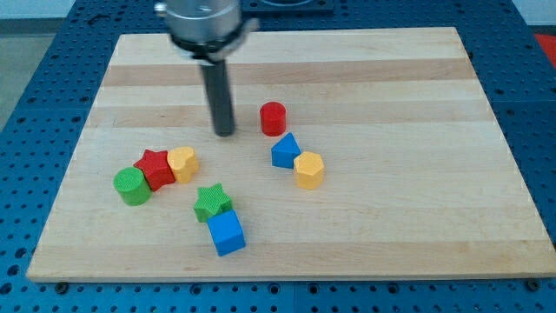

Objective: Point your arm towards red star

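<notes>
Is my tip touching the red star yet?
Apart. The camera view shows bare board between my tip and the red star, which sits lower and toward the view's left.

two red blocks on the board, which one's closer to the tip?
The red cylinder, just right of my tip. The red star lies farther, down-left, wedged between green and yellow blocks.
</notes>
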Available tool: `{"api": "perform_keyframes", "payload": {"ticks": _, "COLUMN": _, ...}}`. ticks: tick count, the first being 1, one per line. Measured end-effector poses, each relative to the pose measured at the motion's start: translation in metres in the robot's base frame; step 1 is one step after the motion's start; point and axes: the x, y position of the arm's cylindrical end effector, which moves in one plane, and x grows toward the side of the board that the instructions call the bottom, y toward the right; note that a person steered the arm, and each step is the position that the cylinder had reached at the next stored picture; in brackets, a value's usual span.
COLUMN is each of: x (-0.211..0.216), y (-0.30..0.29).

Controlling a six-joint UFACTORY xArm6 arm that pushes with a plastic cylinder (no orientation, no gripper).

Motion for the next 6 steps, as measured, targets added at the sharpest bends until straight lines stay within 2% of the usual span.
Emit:
{"api": "perform_keyframes", "payload": {"ticks": 2, "x": 0.058, "y": -0.142}}
{"api": "perform_keyframes", "payload": {"ticks": 3, "x": 0.076, "y": -0.147}}
{"api": "perform_keyframes", "payload": {"ticks": 6, "x": 0.073, "y": -0.001}}
